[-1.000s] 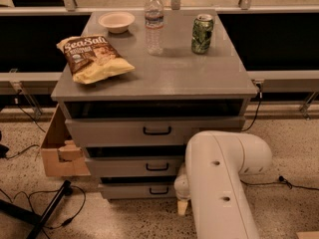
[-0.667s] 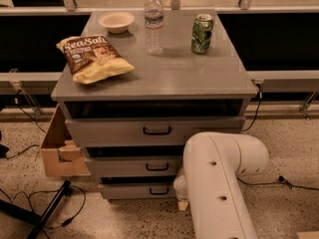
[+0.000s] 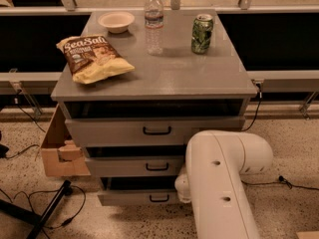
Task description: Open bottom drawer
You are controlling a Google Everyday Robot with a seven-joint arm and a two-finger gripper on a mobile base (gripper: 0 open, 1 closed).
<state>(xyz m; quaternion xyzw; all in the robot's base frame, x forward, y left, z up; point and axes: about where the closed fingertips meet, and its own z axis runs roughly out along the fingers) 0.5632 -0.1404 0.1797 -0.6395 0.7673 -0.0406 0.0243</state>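
Although my end effector (image 3: pixel 181 187) sits beside the slim grey wooden bottom drawer (image 3: pixel 130 198), can't tell if it's clenched, and that drawer looks barely out.

surface: grey cabinet top (image 3: pixel 169 76) | on it, 4 items, all apart: chip bag (image 3: pixel 94 59) front-left, lying flat; bowl (image 3: pixel 116 21) back-left; water bottle (image 3: pixel 154 23) back-centre, upright; green can (image 3: pixel 202 34) back-right, upright | gripper (image 3: pixel 181 187): low, at bottom drawer (image 3: pixel 134 198) right end, mostly behind arm (image 3: pixel 219 183)

Lab w/ floor cables (image 3: pixel 280 179); claw behind arm (image 3: pixel 219 183)
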